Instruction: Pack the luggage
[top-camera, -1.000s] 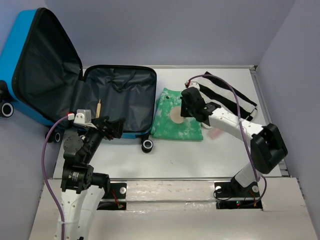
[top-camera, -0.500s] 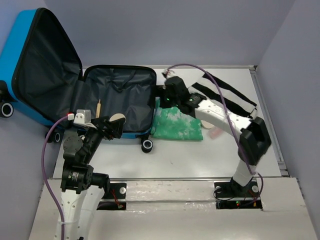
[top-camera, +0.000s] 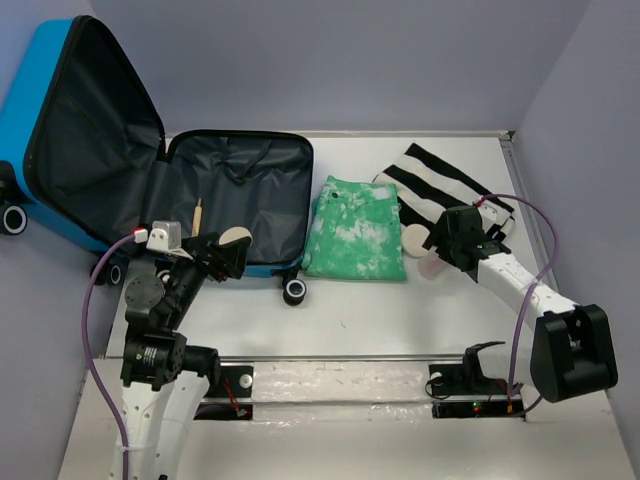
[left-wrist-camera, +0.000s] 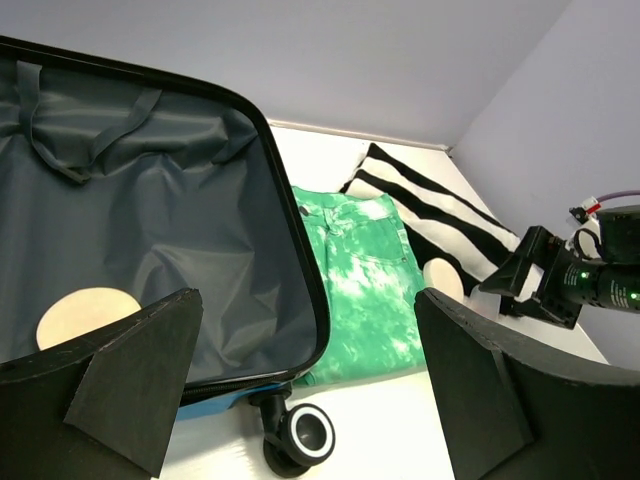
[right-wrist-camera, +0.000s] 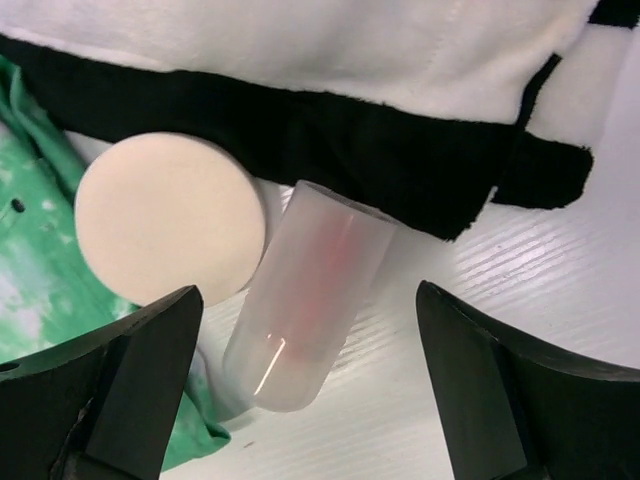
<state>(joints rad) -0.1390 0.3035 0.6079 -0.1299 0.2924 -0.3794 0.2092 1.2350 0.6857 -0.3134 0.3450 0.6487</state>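
The luggage (top-camera: 50, 90) lies open at the left, its blue lid propped up and its black-lined base (left-wrist-camera: 150, 230) flat on the table. A round beige pad (top-camera: 235, 236) and a thin wooden stick (top-camera: 198, 213) rest inside the base. My left gripper (top-camera: 222, 252) hovers open over the base's near edge, with nothing between its fingers (left-wrist-camera: 130, 370). My right gripper (right-wrist-camera: 310, 400) is open, its fingers on either side of a translucent tube (right-wrist-camera: 310, 290) with a pinkish inside, which lies on the table. A second round beige pad (right-wrist-camera: 170, 230) touches the tube.
A folded green tie-dye garment (top-camera: 355, 228) lies right of the luggage. A black-and-white striped garment (top-camera: 445, 185) sits behind the tube. A luggage wheel (left-wrist-camera: 305, 433) sticks out at the base's near corner. Walls close in the table at the back and right.
My right gripper opened near the luggage, and a round pad now lies inside it. The right arm then swung back right, down over the tube. The left arm stayed still.
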